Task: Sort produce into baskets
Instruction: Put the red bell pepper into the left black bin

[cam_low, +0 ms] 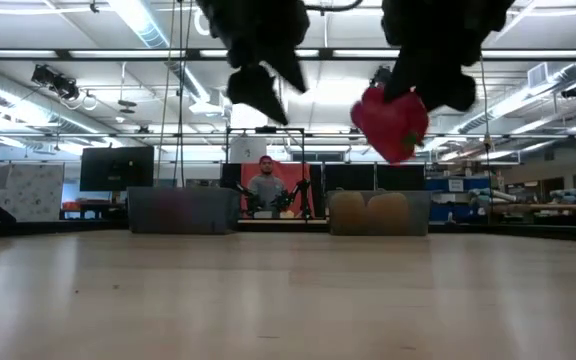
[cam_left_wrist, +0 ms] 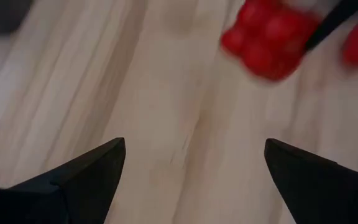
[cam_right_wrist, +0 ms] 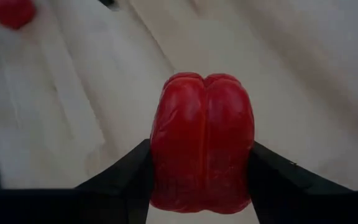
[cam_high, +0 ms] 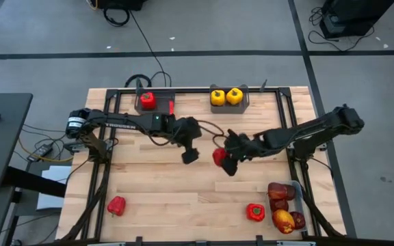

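Produce is partly sorted, by my reading. Right gripper [cam_high: 226, 161] holds a red pepper [cam_right_wrist: 202, 149] clamped between its fingers, lifted clear of the table [cam_high: 163, 198] near mid-table; the low view shows it hanging in the air. Left gripper [cam_high: 190, 154] hovers just beside it, fingers spread wide, empty. Containers: the far-left bin [cam_high: 157, 103] holds one red pepper [cam_high: 147, 100], with a second red item at its edge that I cannot identify. The far-centre bin [cam_high: 229, 103] holds both yellow peppers [cam_high: 226, 96], so yellow looks finished. The clear tray [cam_high: 294, 186] at the near-right corner holds several dark red apples [cam_high: 282, 205], touching one another; exact count unclear. Left to do: the held pepper, plus two loose red peppers on the table, one near-left [cam_high: 117, 205] and one [cam_high: 255, 212] just beside the tray. Judgement: all three likely belong in the far-left bin.
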{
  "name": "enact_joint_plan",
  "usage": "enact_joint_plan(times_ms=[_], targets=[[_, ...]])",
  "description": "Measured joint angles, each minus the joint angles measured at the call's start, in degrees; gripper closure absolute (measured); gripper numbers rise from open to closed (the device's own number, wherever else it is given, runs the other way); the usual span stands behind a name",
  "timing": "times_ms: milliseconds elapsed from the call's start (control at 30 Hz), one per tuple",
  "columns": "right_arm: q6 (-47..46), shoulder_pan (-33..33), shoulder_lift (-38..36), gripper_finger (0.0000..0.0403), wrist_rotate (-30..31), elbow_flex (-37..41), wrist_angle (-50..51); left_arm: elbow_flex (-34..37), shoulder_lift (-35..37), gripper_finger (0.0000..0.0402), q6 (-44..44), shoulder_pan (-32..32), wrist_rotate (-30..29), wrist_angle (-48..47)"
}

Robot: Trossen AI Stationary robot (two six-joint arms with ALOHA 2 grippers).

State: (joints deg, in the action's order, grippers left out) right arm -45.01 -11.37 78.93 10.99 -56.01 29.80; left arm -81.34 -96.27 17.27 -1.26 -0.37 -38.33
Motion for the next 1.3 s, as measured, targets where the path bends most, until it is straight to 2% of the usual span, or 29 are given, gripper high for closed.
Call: enact_joint_plan(times_ms=[167, 367, 533, 800, 1000, 1300], targets=[[18.68, 1.42, -5.56, 0.0180, 0.71, 0.00, -0.28, 0.00, 0.00, 0.0011, 1.66, -0.30, 1.80, 13.37], [33.15, 2.98, -12.47, 0.0177, 0.40, 0.00, -2.71, 0.00, 0.00, 0.0011, -2.16, -0.08, -0.48, 27.61], [38.58, 4.76, -16.57, 0.0176, -1.41, 0.00, -4.17, -0.02, 0.03, 0.0011, -6.42, -0.06, -2.38, 32.35], [38.68, 7.79, -20.13, 0.0175, -5.42, 0.00, -4.21, -0.02, 0.00, 0.0014, -9.34, -0.31, -5.76, 38.41], [39.91, 8.88, -20.95, 0.0175, -5.97, 0.00, -4.62, -0.02, 0.00, 0.0069, -9.15, -1.64, -1.87, 38.80], [41.94, 11.52, -20.93, 0.0166, -4.92, 0.00, -6.76, -0.07, 0.05, 0.0187, -2.96, -5.64, 4.58, 39.05]])
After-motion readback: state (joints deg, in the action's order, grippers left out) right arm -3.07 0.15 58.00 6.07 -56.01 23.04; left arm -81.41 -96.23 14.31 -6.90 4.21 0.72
